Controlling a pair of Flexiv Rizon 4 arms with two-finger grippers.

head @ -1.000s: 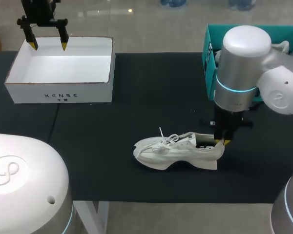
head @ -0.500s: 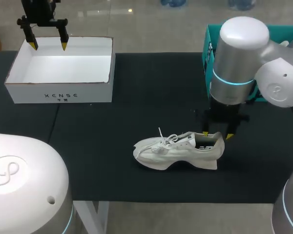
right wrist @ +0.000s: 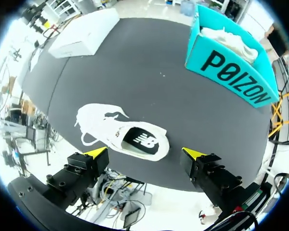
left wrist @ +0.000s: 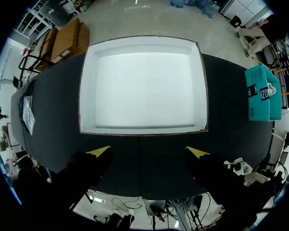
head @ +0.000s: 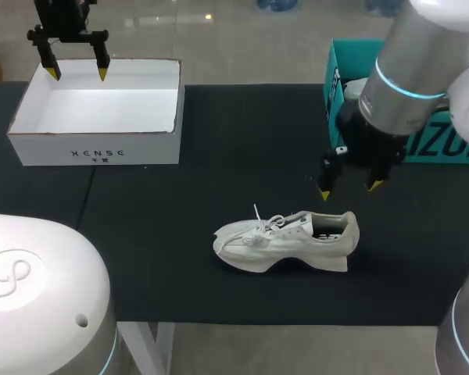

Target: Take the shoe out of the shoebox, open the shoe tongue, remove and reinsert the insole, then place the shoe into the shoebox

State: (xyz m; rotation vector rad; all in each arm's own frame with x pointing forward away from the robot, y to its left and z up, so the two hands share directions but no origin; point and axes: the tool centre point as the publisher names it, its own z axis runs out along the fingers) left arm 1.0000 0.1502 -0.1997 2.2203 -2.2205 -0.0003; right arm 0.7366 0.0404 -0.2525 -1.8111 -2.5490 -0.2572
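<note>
Near the middle of the black table (head: 242, 133) the white shoe (head: 285, 241) stands on its sole, outside both boxes, toe toward my left side, laces loose. From my right wrist I look down into its opening at a dark insole (right wrist: 140, 142) bearing a white logo. My right gripper (head: 349, 187) hangs over the heel end, fingers spread, touching nothing. Behind it stands the teal box (head: 334, 86), with big dark lettering on its side (something white lies inside). My left gripper (head: 76, 72), also spread, hovers over the far rim of the white box (head: 94, 144), which has small dark print on its front.
</note>
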